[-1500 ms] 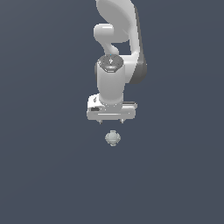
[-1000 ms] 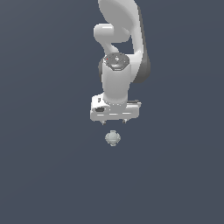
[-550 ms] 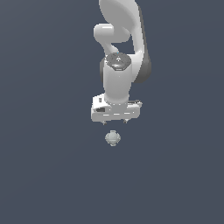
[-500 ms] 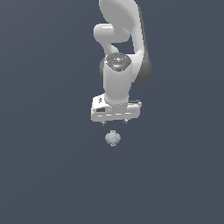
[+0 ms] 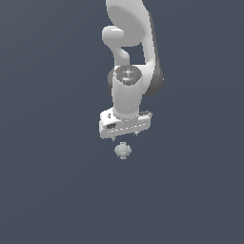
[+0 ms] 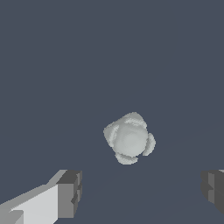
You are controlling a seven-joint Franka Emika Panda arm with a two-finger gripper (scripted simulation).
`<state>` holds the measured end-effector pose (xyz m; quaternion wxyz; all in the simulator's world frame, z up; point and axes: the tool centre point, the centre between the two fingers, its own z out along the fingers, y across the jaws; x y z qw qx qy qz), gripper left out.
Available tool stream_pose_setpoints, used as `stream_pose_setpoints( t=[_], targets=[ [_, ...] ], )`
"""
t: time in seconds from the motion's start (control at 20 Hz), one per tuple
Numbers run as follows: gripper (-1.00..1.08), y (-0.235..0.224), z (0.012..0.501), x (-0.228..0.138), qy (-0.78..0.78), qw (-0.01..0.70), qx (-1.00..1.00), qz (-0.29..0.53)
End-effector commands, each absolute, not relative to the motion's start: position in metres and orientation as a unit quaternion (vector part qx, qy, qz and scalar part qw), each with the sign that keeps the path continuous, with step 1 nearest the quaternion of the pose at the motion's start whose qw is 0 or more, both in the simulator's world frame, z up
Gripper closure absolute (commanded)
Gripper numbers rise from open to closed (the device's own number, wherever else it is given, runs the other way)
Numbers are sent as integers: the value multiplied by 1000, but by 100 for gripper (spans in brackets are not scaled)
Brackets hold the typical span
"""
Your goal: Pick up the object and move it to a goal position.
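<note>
Over the last half-second the hand has dropped and tilted a little; gripper still hangs wide open, empty. Object lies just at its 6 o'clock, ungrasped; descent judged next.

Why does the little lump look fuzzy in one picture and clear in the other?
Exterior view: the lump is tiny below the hand, so its bumps blur together. Wrist view: it fills more of the picture, so its facets show; flat, even light, no glare.

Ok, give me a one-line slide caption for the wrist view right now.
Wrist view: open gripper with fingers spread wide, small bumpy grey-white lump lying apart from both on the dark floor.
</note>
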<state>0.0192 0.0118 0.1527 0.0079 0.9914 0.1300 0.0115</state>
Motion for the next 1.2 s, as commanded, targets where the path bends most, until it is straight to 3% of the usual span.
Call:
stream_pose_setpoints(
  t=[0.0,1.15],
  targets=[
    [-92,11,146,21,157,8,988,10],
    [-92,5,91,29,373,0,928,0]
  ],
)
